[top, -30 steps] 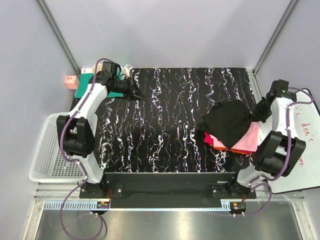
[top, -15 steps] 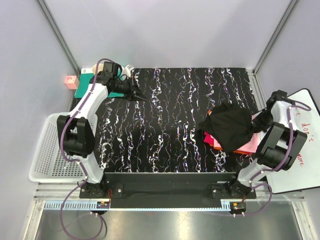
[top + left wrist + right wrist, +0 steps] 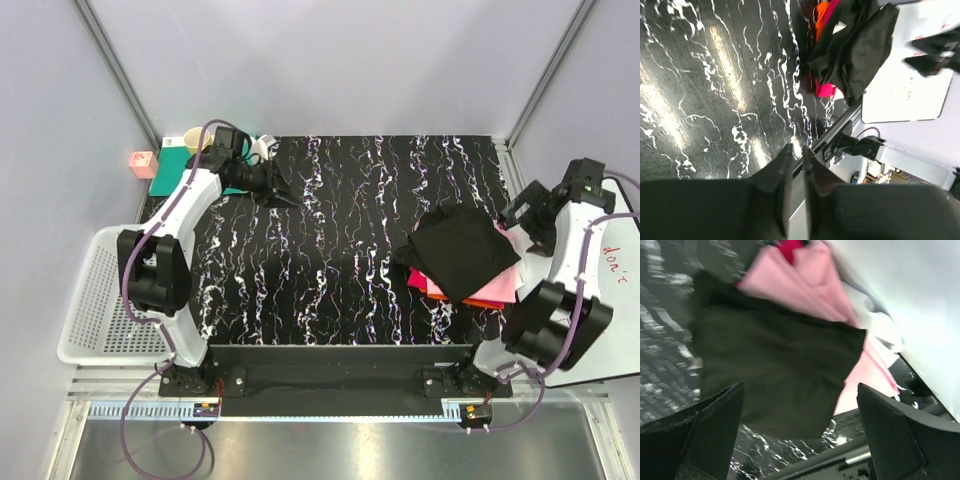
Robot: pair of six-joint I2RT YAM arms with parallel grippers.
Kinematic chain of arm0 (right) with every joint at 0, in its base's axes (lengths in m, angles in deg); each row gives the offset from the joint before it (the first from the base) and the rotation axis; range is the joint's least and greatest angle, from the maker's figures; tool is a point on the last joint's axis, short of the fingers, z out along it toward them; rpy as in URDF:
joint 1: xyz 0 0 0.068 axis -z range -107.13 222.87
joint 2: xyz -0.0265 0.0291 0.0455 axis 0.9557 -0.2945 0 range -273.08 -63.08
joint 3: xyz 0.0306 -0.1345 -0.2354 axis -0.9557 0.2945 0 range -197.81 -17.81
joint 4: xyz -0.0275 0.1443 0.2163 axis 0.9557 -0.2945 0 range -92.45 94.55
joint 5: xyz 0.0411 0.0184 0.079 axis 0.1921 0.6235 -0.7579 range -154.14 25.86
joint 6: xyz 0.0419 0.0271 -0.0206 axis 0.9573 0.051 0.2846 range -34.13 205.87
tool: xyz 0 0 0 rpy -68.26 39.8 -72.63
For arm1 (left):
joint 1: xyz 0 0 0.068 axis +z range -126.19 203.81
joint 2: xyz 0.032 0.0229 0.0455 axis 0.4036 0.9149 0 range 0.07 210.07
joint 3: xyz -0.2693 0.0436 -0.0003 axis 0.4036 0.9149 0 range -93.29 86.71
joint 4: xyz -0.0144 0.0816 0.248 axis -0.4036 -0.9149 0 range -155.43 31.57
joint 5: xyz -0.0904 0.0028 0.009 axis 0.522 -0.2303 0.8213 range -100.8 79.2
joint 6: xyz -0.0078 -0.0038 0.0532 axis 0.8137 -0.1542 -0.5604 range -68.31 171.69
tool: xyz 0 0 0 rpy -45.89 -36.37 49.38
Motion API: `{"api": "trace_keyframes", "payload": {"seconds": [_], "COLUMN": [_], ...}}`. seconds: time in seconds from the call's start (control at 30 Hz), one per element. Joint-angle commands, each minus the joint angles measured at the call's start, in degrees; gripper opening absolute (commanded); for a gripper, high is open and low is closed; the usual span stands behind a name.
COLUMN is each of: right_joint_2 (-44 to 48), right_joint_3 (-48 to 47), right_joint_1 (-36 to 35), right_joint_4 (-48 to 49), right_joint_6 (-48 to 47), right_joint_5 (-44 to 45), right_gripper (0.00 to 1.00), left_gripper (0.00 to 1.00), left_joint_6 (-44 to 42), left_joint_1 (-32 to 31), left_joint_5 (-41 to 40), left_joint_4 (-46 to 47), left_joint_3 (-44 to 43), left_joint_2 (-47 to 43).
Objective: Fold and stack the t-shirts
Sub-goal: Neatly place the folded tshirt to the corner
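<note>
At the right edge of the tabletop (image 3: 350, 220) my right gripper (image 3: 799, 390) hangs empty, fingers (image 3: 710, 435) spread wide, beside the black t-shirt (image 3: 458, 250) draped over the pink, red and orange stack (image 3: 497, 288). Far left, my left gripper (image 3: 796, 149) is pinched nearly together, gripping nothing.

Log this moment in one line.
left gripper: shut, empty, over table | right gripper: open, above black t-shirt | black t-shirt: lying atop pink t-shirt

One t-shirt (image 3: 460, 250) lies on top of a stack of folded t-shirts (image 3: 497, 288) at the right edge of the table (image 3: 340, 230), with a whiteboard (image 3: 610, 310) further right. A basket (image 3: 90, 300) sits off the table's left side, and a mat (image 3: 166, 160) lies behind it.
</note>
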Motion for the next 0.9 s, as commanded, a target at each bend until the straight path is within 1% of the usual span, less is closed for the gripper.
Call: {"api": "trace_keyframes", "payload": {"seconds": [0.0, 0.03, 0.07, 0.1, 0.13, 0.17, 0.2, 0.27, 0.3, 0.37, 0.4, 0.47, 0.5, 0.7, 0.77, 0.87], "right_joint_2": [5.64, 6.69, 7.05, 7.49, 7.93, 8.02, 7.76, 6.97, 6.44, 4.16, 3.28, 0.82, 0.12, -6.12, -8.06, -10.34], "right_joint_3": [-1.73, -1.38, -0.85, 0.20, 0.82, 1.43, 2.66, 3.89, 4.42, 4.34, 3.82, 2.67, 1.28, -4.27, -5.50, -6.64], "right_joint_1": [-1.33, -1.42, -1.42, -1.51, -1.51, -1.60, -1.60, -1.77, -1.77, -1.95, -1.95, -2.48, -2.74, -6.34, -8.00, -8.89], "right_joint_4": [-2.37, -1.93, -1.67, -1.31, 0.08, 0.97, 1.58, 4.04, 4.66, 6.07, 6.42, 7.21, 7.48, 8.18, 8.36, 8.62], "right_joint_6": [0.17, 0.26, 0.17, 0.26, 0.26, 0.00, 0.00, -0.70, -1.06, -2.20, -2.64, -3.25, -3.52, -3.96, -4.48, -4.75], "right_joint_5": [-4.61, -4.96, -5.75, -6.28, -7.33, -9.17, -9.88, -11.38, -11.64, -12.17, -12.35, -11.91, -11.65, -8.84, -6.83, -6.11], "right_gripper": [1.00, 1.00, 1.00, 1.00, 1.00, 1.00, 1.00, 1.00, 1.00, 1.00, 1.00, 1.00, 1.00, 1.00, 1.00, 1.00], "left_gripper": [0.38, 0.48, 0.64, 0.75, 0.83, 0.95, 0.99, 0.99, 0.99, 0.99, 0.99, 0.99, 0.99, 0.99, 0.99, 0.99], "left_joint_6": [-0.71, -0.53, -0.36, 0.52, 1.13, 2.01, 4.63, 8.76, 14.36, 20.62, 26.39, 31.09, 32.68, 36.11, 36.73, 36.21], "left_joint_1": [-4.95, -6.10, -7.33, -10.04, -11.37, -12.69, -15.05, -17.00, -18.40, -19.56, -20.69, -22.10, -23.94, -30.45, -31.25, -32.30], "left_joint_5": [-1.60, -1.95, -2.48, -3.44, -3.62, -3.37, -3.19, -2.23, -0.83, -0.03, 0.15, 1.03, 0.86, -1.33, -3.09, -5.28], "left_joint_4": [-0.19, -0.10, -0.10, 0.25, 0.78, 1.48, 4.36, 9.45, 16.27, 23.68, 31.12, 37.23, 38.73, 38.75, 38.31, 34.37], "left_joint_3": [-0.81, -1.86, -2.57, -3.97, -4.68, -5.21, -5.65, -4.78, -2.68, 0.05, 2.67, 4.01, 2.89, -6.25, -8.19, -12.84], "left_joint_2": [0.15, 0.59, 1.73, 2.52, 3.23, 4.80, 5.43, 6.92, 7.10, 7.71, 7.89, 9.12, 9.82, 17.99, 20.63, 24.23]}}
